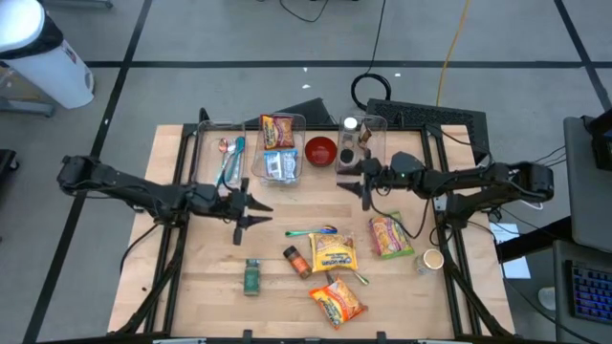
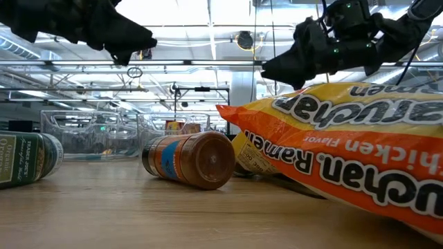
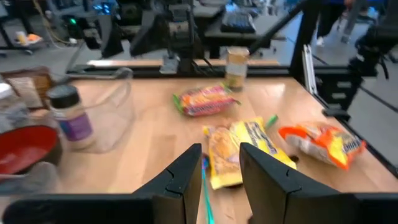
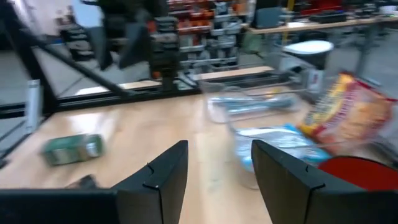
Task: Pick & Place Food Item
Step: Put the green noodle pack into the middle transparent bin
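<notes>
Three ramen packets lie flat on the wooden table: a yellow one (image 1: 333,253) in the middle, one (image 1: 387,235) to its right, and one (image 1: 337,301) near the front edge. A brown spice jar (image 1: 296,260) and a green jar (image 1: 251,277) lie on their sides. My left gripper (image 1: 260,212) hangs open above the table, left of the middle; its wrist view looks past the fingers (image 3: 186,180) at the yellow packet (image 3: 239,152). My right gripper (image 1: 346,186) hangs open above the far right part, near the containers. Neither has anything between its fingers.
Clear containers stand along the far edge: one with utensils (image 1: 229,158), one with a ramen packet (image 1: 278,129) and a blue packet (image 1: 279,164), one with a bottle (image 1: 350,134). Also there: a red bowl (image 1: 320,150), a spoon (image 1: 311,231), a cup (image 1: 433,260).
</notes>
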Robot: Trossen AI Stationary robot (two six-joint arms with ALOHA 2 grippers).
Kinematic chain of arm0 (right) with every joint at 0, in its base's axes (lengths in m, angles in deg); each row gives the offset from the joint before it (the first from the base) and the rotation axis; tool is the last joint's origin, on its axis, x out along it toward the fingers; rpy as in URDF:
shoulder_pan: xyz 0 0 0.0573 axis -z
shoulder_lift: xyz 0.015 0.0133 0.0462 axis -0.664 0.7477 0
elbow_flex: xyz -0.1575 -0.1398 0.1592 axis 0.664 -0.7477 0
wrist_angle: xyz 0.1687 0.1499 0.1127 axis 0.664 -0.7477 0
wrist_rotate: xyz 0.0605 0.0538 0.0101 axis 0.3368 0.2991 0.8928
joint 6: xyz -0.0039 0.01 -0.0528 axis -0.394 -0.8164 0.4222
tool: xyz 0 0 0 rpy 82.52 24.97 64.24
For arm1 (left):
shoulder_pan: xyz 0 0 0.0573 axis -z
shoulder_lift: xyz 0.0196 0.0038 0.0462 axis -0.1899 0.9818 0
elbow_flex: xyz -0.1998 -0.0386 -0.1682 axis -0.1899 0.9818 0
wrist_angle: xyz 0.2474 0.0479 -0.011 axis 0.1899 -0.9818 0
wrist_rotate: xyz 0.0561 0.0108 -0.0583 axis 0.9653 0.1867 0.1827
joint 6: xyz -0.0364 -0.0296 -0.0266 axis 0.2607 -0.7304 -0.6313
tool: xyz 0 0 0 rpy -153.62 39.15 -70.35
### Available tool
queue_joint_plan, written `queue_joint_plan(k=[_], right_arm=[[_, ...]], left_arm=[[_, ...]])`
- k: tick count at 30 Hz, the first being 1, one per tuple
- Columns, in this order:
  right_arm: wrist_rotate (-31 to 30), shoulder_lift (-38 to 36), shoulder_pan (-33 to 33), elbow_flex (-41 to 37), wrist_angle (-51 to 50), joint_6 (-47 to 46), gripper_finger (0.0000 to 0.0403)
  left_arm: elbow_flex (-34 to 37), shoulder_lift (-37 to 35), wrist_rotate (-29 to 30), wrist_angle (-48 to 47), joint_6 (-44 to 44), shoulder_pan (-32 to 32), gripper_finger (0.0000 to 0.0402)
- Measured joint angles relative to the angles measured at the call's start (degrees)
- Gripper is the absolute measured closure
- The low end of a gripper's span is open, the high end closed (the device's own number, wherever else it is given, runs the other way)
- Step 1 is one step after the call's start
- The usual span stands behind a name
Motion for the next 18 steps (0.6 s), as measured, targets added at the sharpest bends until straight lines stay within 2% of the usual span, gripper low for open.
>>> queue_joint_plan(k=[4, 12, 14, 18], right_arm=[[-1.0, 0.0, -6.2, 0.0, 0.0, 0.4, 0.023], [-21.3, 0.0, -21.8, 0.0, -5.7, -1.1, 0.0183], [-24.1, 0.0, -24.4, 0.0, -7.5, -2.6, 0.0165], [-25.4, 0.0, -27.5, 0.0, -9.4, -6.8, 0.0134]], left_arm=[[0.0, 4.2, 0.0, 4.0, 0.2, 1.1, 0.0286], [0.0, 12.7, 0.0, 13.1, -0.3, 2.5, 0.0286], [0.0, 14.5, 0.0, 16.1, -0.2, 2.9, 0.0286], [0.0, 17.2, 0.0, 20.3, 0.0, 3.7, 0.0286]])
